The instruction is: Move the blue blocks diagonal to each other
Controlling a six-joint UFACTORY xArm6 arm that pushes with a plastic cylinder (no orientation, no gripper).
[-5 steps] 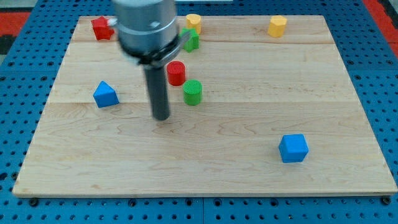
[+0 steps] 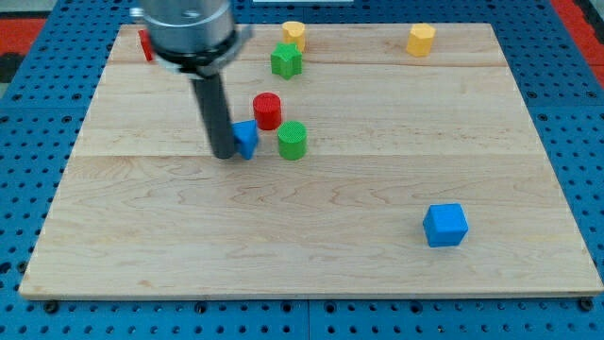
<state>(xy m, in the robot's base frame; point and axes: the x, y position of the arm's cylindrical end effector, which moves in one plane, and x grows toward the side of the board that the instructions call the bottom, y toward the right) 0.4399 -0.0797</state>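
One small blue block (image 2: 246, 139) sits a bit left of the board's middle, and my tip (image 2: 225, 155) is touching its left side. The rod covers part of this block, but I can tell its shape is triangular. I have no fingers here, only a plain rod, so nothing is held.

The blue cube (image 2: 444, 225) is well apart, near the front right of the wooden board (image 2: 528, 189).

Just right of the small blue block stands a green cylinder (image 2: 293, 140), and a red cylinder (image 2: 267, 110) is just behind them. Farther back is a green block (image 2: 286, 59), with a yellow block (image 2: 294, 33) just behind it. Another yellow block (image 2: 421, 40) is at the far right. A red block (image 2: 144, 42) peeks out behind my arm at the far left.
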